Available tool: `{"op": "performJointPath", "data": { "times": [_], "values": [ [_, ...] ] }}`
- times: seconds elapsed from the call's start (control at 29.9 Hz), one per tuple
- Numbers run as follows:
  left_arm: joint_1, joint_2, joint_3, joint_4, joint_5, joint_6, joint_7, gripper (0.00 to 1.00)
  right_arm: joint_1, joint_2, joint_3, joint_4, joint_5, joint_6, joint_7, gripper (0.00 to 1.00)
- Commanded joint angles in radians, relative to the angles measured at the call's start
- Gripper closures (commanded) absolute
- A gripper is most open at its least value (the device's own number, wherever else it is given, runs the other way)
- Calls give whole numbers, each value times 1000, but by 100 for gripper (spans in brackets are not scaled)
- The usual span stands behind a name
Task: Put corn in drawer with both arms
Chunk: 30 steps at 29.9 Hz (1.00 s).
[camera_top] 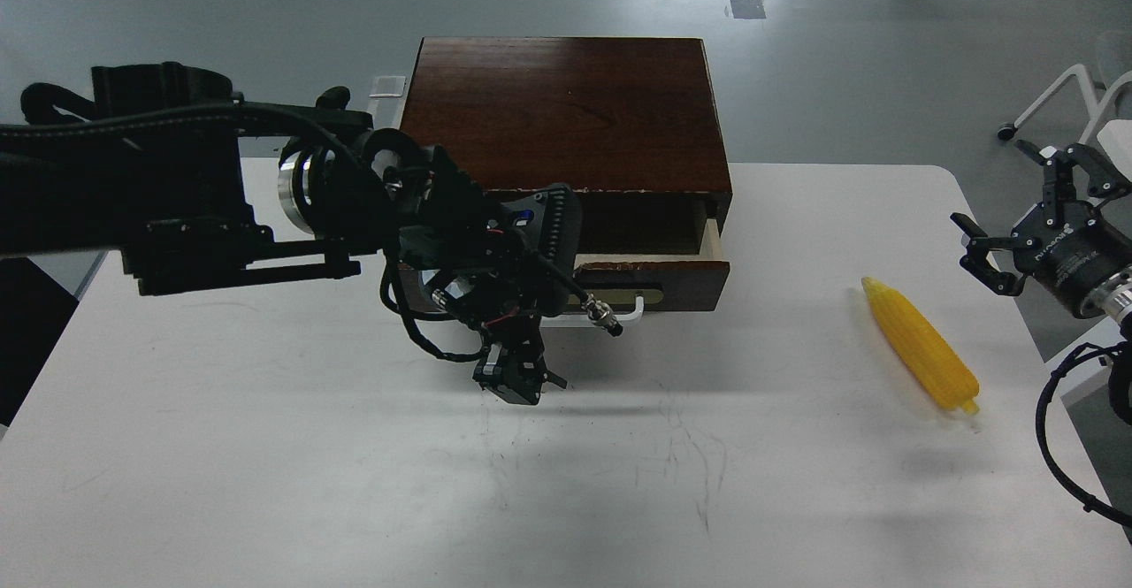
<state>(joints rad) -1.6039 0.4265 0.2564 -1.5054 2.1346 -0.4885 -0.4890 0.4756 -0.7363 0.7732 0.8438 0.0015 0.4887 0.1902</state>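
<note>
The yellow corn (920, 345) lies on the white table (354, 482) at the right, tip pointing away from me. The dark brown box (566, 110) stands at the table's far middle. Its drawer (681, 274) is pulled out a little, with a pale side showing and its white bar handle (630, 309) partly hidden. My left gripper (517, 376) hangs in front of the drawer's left half, dark and cabled; its fingers cannot be told apart. My right gripper (1004, 230) is open and empty, above the table's right edge, beyond the corn.
Grey floor lies behind the table. White chair legs (1061, 97) stand at the far right, near my right arm. The table's near half holds only faint scuff marks.
</note>
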Motion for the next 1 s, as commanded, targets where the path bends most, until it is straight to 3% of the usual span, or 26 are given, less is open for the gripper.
{"op": "performJointPath", "data": {
  "times": [0.0,0.3,0.64,0.67,0.8,0.97],
  "values": [
    [-21,15,-62,-26,-28,0,0,1,-2,0,0,1,0,0,0,0],
    [-10,127,-273,-59,-454,0,0,1,-11,-8,1,1,0,0,0,0],
    [127,304,-301,43,-1157,0,0,1,-20,-14,0,1,0,0,0,0],
    [143,311,-302,53,-1208,13,0,1,-20,-14,0,1,0,0,0,0],
    [260,350,-302,83,-1502,200,0,1,-23,-21,1,3,0,0,0,0],
    [378,351,-348,174,-1746,274,0,1,-23,-40,1,6,-5,0,0,0]
  ]
}}
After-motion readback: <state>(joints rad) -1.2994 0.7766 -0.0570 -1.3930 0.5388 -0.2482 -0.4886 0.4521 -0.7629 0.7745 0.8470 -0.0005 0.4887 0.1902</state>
